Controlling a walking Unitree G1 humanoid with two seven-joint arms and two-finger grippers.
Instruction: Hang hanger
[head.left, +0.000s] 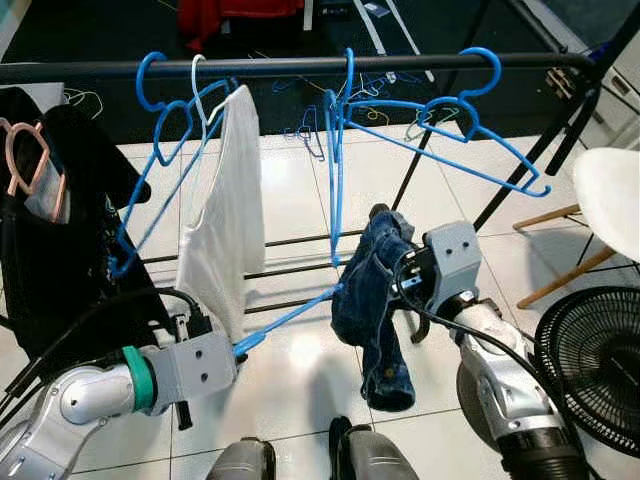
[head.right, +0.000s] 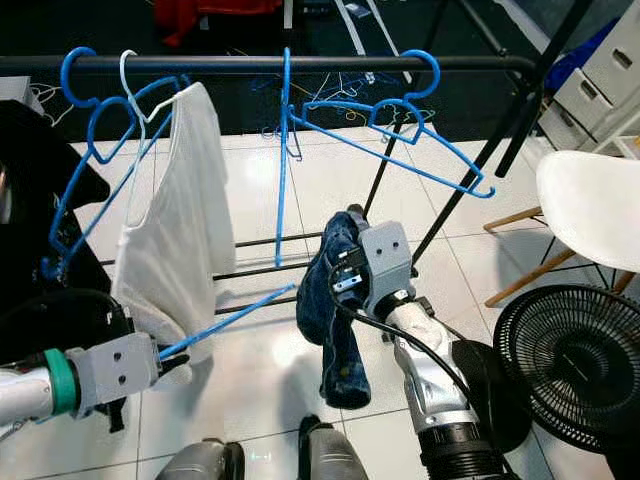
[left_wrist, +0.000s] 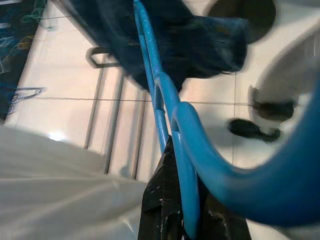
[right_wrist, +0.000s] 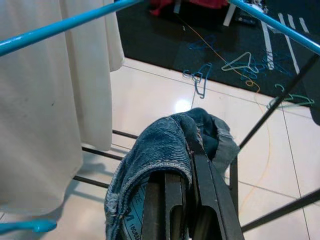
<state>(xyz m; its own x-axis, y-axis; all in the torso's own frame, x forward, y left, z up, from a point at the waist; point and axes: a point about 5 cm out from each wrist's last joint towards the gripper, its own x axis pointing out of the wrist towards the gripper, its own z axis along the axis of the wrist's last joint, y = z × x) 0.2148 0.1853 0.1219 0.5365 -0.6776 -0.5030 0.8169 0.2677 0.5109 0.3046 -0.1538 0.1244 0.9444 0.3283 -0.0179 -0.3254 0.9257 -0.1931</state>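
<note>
Left gripper low at lower left, fingers pinched on end of blue hanger; in left wrist view black fingers closed either side of blue plastic bar. Hanger's lower bar slanting up and right from that grip to denim garment; its hook free by left gripper, off black rail of clothes rack; a separate blue hanger hooked over rail near middle.

Right gripper at centre, just right of hanger, fingers pressed together on folded top of denim garment. In right wrist view, denim draped over fingertips. Rest of garment hanging loose below gripper, above white tiled floor.

Further out along rail:
- white garment on white hanger, left of centre, hanging just above left gripper
- empty blue hanger beside it, tilted
- another empty blue hanger on right part of rail, tilted down to right
- black garment at far left, pink hanger against it

Black standing fan at lower right. White chair with wooden legs at right edge. Loose hangers lying on floor behind rack.
</note>
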